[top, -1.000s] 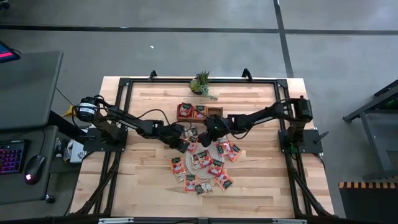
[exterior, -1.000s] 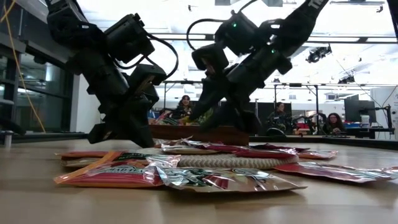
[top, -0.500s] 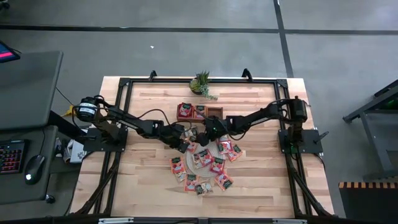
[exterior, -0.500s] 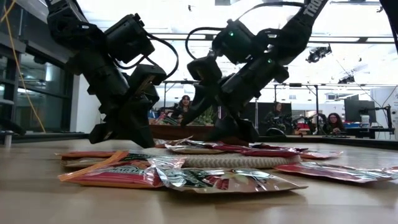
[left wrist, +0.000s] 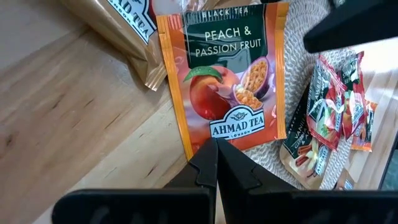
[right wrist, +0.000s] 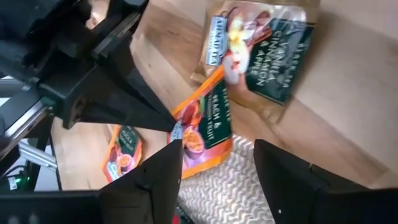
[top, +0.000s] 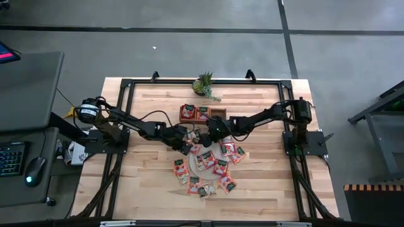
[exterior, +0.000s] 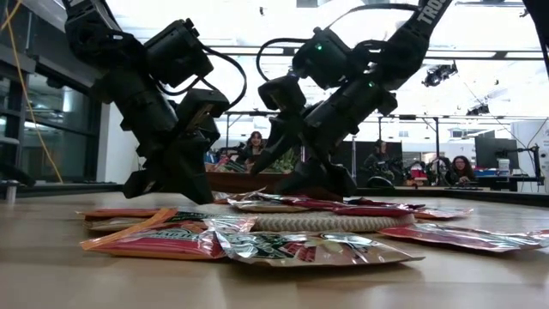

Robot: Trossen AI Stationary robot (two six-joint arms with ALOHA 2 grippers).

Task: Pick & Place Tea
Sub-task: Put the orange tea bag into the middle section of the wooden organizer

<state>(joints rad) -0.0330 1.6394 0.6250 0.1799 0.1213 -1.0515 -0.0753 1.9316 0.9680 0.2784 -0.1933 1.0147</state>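
Several tea sachets (top: 211,167), mostly orange-red, lie scattered on and around the round woven mat (top: 203,165) at mid table. My left gripper (left wrist: 216,144) is shut on an orange "Peach & Passion Fruit" sachet (left wrist: 230,81) at the mat's left edge; it also shows in the high view (top: 188,146). My right gripper (right wrist: 217,177) is open and empty, just above and beyond that sachet (right wrist: 202,134), facing my left gripper; in the high view my right gripper (top: 204,136) stands between tray and mat. A beige sachet (right wrist: 261,50) lies flat on the wood beside them. My left gripper pinches the orange sachet's near edge (left wrist: 214,135), by its lower corner, between the tips of its two fingers. The fingers come low and slanting from the table's left. The sachet's far part lies over the woven mat's edge (left wrist: 298,93).
The brown wooden tray (top: 202,113) with sachets in its left compartments stands just beyond the grippers. A small potted plant (top: 204,84) stands at the far edge. People sit in the room behind the table (exterior: 254,146). Bare wood shows left and right of the pile.
My right gripper has gone down and toward the table's left, closer to my left gripper and the orange sachet, staying open. My left gripper has kept still with the sachet.
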